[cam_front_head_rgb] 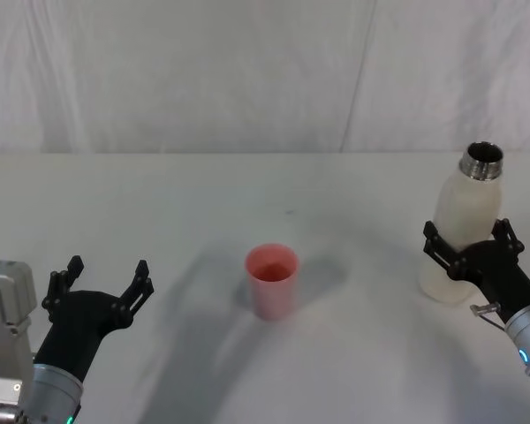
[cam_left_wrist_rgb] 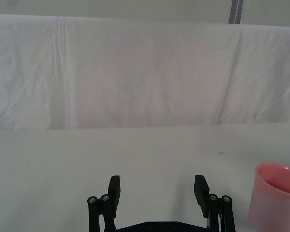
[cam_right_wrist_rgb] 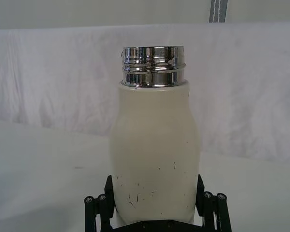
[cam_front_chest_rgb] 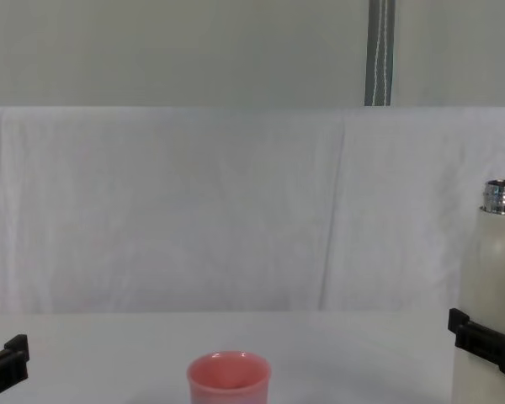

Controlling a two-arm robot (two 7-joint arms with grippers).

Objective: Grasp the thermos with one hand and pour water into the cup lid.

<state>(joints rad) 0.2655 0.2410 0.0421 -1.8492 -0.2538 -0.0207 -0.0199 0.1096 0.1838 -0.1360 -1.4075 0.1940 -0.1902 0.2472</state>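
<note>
The thermos [cam_front_head_rgb: 464,231] stands upright at the right of the table [cam_front_head_rgb: 203,212], neck uncapped. The right gripper [cam_front_head_rgb: 471,240] brackets its lower body, one finger on each side; whether it is clamped cannot be told. The low hold keeps the neck clear for pouring. The cup lid [cam_front_head_rgb: 271,280] stands centre, mouth up. The left gripper [cam_front_head_rgb: 102,284] is parked near left, fingers spread, holding nothing

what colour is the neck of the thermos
Shiny silver steel, above the cream-white thermos body; the right wrist view shows it best.
</note>
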